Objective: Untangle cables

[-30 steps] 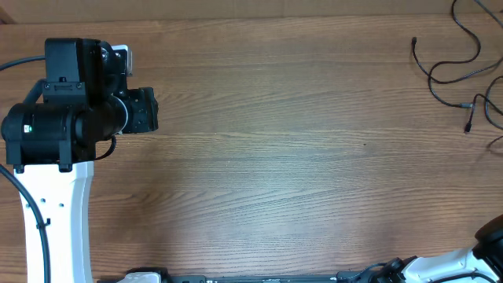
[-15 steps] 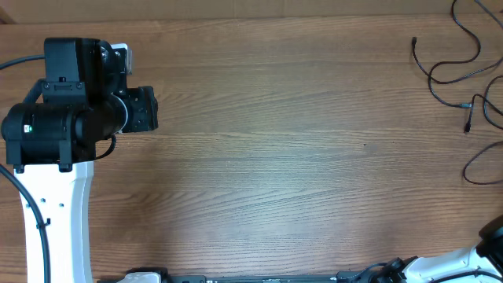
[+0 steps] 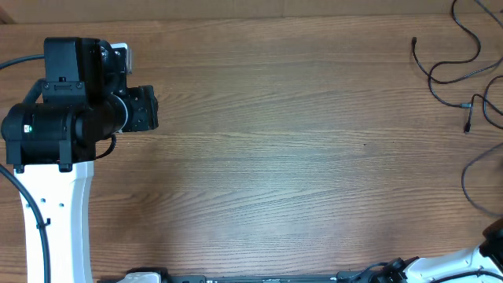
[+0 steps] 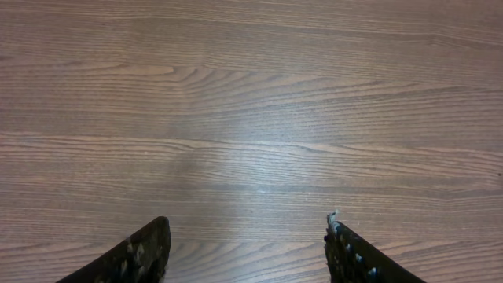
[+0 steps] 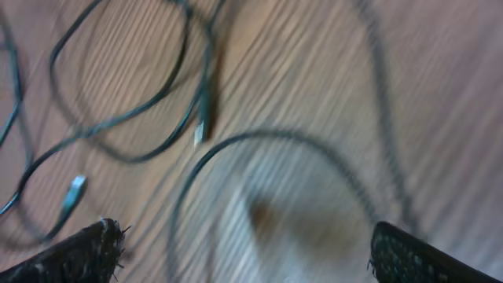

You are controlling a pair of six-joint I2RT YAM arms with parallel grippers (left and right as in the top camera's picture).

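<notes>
Thin black cables (image 3: 431, 75) lie in loose strands at the table's far right, with a small plug (image 3: 469, 124) among them. One strand forms a wide loop (image 3: 463, 182) by the right edge. The blurred right wrist view shows several cable loops (image 5: 236, 140) and a silvery tip (image 5: 202, 130) on the wood. My right gripper (image 5: 245, 240) stands wide open above them with cable strands on the table between its fingers. My left gripper (image 4: 246, 228) is open over bare wood at the far left, holding nothing.
The left arm (image 3: 71, 118) sits over the table's left side on its white link. Part of the right arm (image 3: 493, 236) shows at the bottom right corner. The wooden table (image 3: 275, 157) stretches between them.
The right gripper has gone from shut to wide open. The strand at the right edge has spread into a larger loop toward the front. The left arm has not moved.
</notes>
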